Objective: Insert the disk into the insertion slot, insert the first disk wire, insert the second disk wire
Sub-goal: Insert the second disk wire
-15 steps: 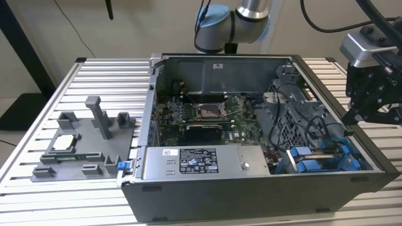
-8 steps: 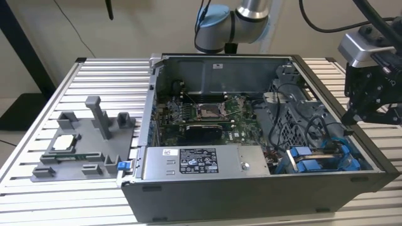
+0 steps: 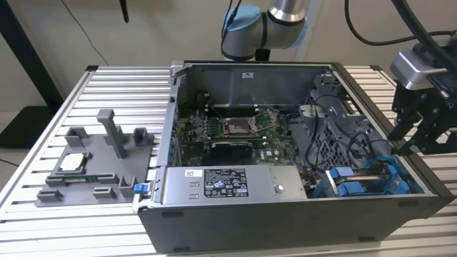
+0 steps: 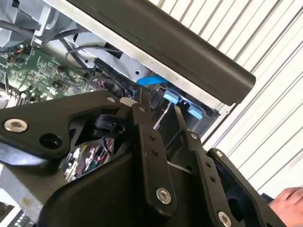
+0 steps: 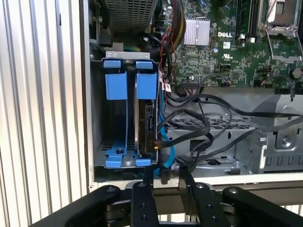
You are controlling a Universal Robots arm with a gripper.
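In the exterior view the gripper (image 3: 408, 141) hangs over the case edge by the slot (image 3: 360, 179). In the second wrist view its fingers (image 4: 142, 118) stand narrowly apart, apparently holding nothing. In the first wrist view the disk (image 5: 147, 118) sits edgewise in the slot (image 5: 97, 118), so work best stays square to it, clear of the loose cables (image 5: 199, 118).

The exterior view stands well back and looks down at an angle over the whole open PC case (image 3: 236, 225) on the slatted table (image 3: 43, 214). Both wrist views ride close behind the gripper (image 5: 164, 176). The first faces the insertion slot (image 5: 98, 118) squarely and the second obliquely. All three views share that corner.
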